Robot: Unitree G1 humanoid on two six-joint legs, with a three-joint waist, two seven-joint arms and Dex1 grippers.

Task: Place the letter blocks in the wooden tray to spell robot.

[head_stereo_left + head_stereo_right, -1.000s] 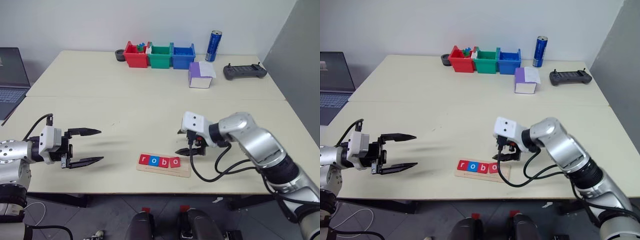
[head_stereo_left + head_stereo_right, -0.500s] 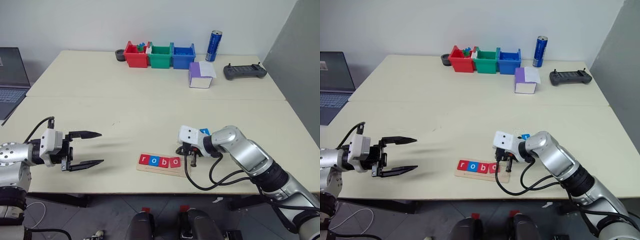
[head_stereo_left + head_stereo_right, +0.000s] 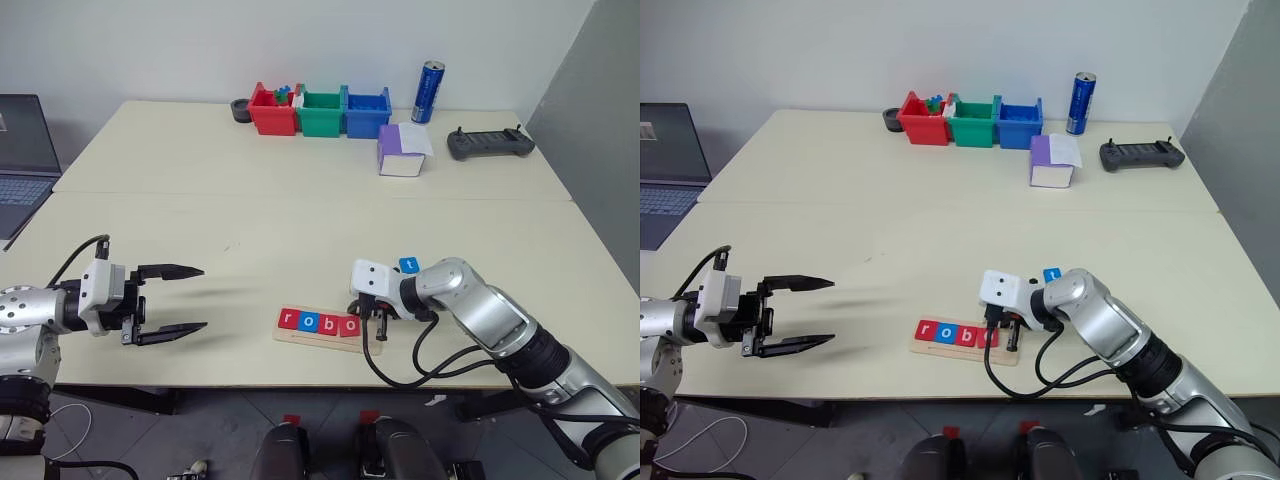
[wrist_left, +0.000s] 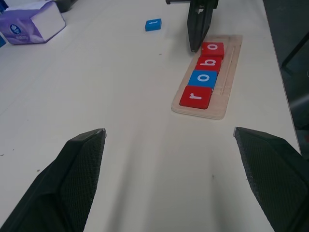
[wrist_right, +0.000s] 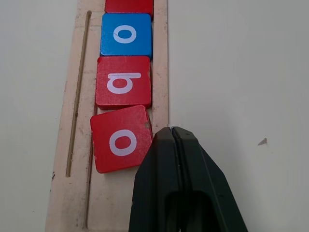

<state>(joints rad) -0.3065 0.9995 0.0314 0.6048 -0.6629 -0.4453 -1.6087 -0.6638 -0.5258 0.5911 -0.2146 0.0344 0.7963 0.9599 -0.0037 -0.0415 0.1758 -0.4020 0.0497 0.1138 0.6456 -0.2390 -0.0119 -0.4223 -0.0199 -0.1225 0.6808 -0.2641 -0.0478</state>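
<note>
I have the wooden tray (image 3: pixel 329 331) lying near the front edge of the worktop (image 3: pixel 300 220), with four letter blocks (image 5: pixel 123 82) seated in it. Read along the row they spell "r", "o", "b", "o": red (image 4: pixel 196 97), blue (image 4: pixel 203 79), red (image 4: pixel 209 63), red (image 4: pixel 213 49). From my right wrist camera the last red "o" (image 5: pixel 121 138) sits slightly skewed against the "b" above it, and the tray's slot past it is bare wood.

The fifth block, blue with a white "t" (image 3: pixel 409 265), lies flat on the worktop beyond the tray, just behind my right arm and apart from the tray.

My right gripper (image 5: pixel 172 131) has its jaws clenched together on nothing, the tip down at the tray's far rim, right beside the corner of the last "o"; I cannot tell whether it actually touches the block. My left gripper (image 3: pixel 187 299) hangs over the worktop well off to the left of the tray, jaws released and spread wide, nothing between them.

At the back of the worktop I see red (image 3: pixel 271 110), green (image 3: pixel 320 113) and blue (image 3: pixel 366 113) bins in a row, a blue can (image 3: pixel 431 91) whose print I cannot read, a purple and white tissue box (image 3: pixel 402 150) and a dark handheld controller (image 3: pixel 489 144).
</note>
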